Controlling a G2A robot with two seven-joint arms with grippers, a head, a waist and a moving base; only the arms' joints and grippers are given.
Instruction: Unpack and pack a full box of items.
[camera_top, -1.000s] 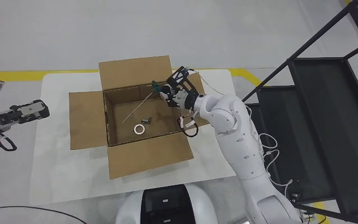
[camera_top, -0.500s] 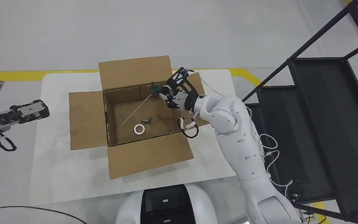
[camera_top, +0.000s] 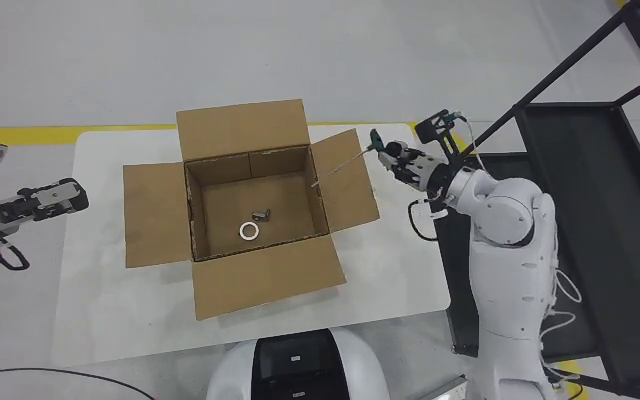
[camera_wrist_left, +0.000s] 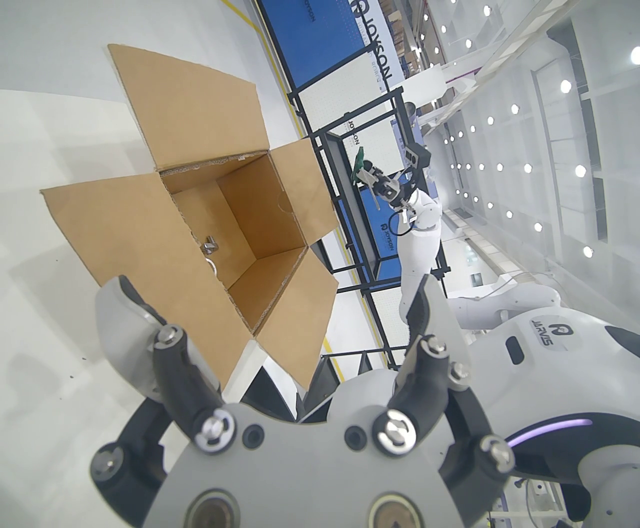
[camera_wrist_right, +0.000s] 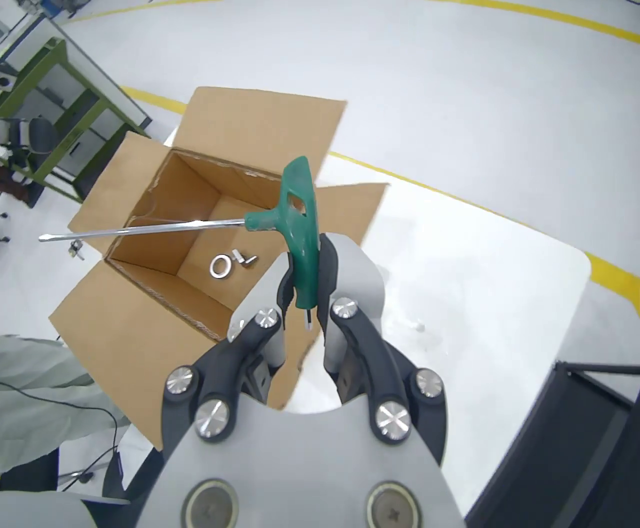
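Unpacking is proceeding: our right end effector (camera_wrist_right: 305, 272) is clenching the green T-handle wrench (camera_wrist_right: 300, 220), shaft pointing ahead over the box (camera_wrist_right: 125, 320). Next we are likely lowering it onto the surface (camera_wrist_right: 450, 280) beneath and releasing. Our left end effector (camera_wrist_left: 272, 300) is hanging released.

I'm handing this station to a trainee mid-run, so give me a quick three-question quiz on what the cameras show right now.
1. True or false: the right gripper is shut on the green T-handle tool.
2. What lies inside the cardboard box?
A) a metal ring and a small metal part
B) a roll of tape and scissors
C) a stack of plates
3. Fill in: the left gripper, off the table's far side from the tool, is ____ (open or shut).

Key: 1 true; 2 A; 3 open.
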